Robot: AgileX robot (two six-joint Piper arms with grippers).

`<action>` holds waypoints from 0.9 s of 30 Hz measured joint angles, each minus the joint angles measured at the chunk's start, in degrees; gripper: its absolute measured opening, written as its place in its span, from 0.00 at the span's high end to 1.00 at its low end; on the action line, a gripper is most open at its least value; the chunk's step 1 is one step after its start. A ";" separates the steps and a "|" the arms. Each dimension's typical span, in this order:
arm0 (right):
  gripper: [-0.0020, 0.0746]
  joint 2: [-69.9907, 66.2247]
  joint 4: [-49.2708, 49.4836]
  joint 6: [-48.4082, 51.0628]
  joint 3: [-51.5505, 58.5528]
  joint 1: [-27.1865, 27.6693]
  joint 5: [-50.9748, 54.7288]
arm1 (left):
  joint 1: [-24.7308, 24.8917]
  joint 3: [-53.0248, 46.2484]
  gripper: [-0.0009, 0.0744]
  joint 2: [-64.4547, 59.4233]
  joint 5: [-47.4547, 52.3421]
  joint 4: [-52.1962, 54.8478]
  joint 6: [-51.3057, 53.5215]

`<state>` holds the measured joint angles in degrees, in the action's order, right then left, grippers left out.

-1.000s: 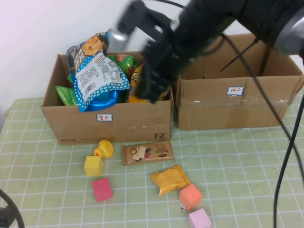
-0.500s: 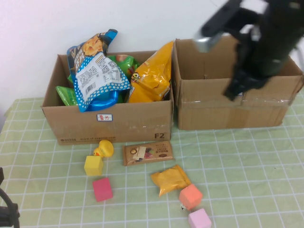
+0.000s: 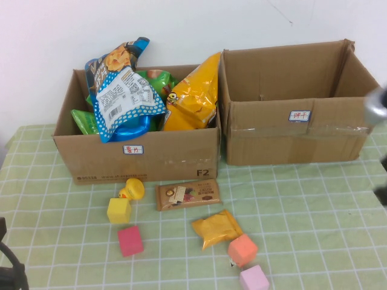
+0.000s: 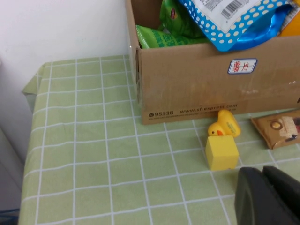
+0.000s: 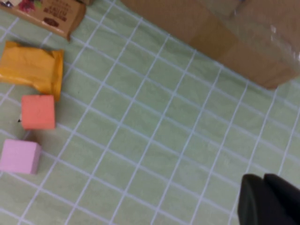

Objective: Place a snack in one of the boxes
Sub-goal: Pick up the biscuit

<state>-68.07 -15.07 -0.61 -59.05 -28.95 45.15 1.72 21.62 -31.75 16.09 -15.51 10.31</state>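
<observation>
Left gripper (image 4: 269, 197) and right gripper (image 5: 267, 201): fingers closed, empty, near table edges.

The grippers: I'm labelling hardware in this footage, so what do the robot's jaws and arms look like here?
Little shows. The left gripper appears in its wrist view as two matte black, rounded jaws pressed together, no markings visible. The right gripper looks the same: plain black jaws, shut. In the high view only a silver-grey metallic part of the right arm shows at the table's right edge, and a black piece at the lower left corner. No cables show.

High view downward; wrist views low, tableward
</observation>
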 joint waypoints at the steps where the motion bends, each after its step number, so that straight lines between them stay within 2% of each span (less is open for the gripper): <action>1: 0.96 2.13 -0.24 -1.07 2.67 0.00 -1.27 | 0.00 0.00 0.99 0.00 0.00 0.00 0.45; 7: 0.96 15.01 -0.85 -7.56 19.15 0.00 -11.22 | 2.31 0.62 0.99 -1.12 0.52 -4.23 6.05; 11: 0.96 20.23 -0.89 -8.36 28.02 0.00 -17.72 | 8.78 5.51 0.99 -5.99 0.88 -14.39 12.83; 14: 0.96 22.31 -0.89 -8.50 31.89 0.00 -19.80 | 14.12 9.66 0.99 -12.60 0.20 -18.23 14.39; 21: 0.96 25.55 -1.01 -8.67 33.37 0.00 -18.53 | 24.88 19.71 0.99 -34.05 -0.68 -16.19 16.75; 24: 0.96 28.79 -2.15 -8.67 33.40 0.00 -15.65 | 28.13 24.87 0.89 -42.72 0.19 -12.89 16.99; 27: 0.97 32.48 -4.92 -8.67 33.40 0.00 -10.48 | 30.15 29.60 0.70 -49.72 2.28 -10.09 17.08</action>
<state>-35.59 -19.99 -9.29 -25.65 -28.95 34.67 31.86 51.22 -81.47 18.37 -25.60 27.39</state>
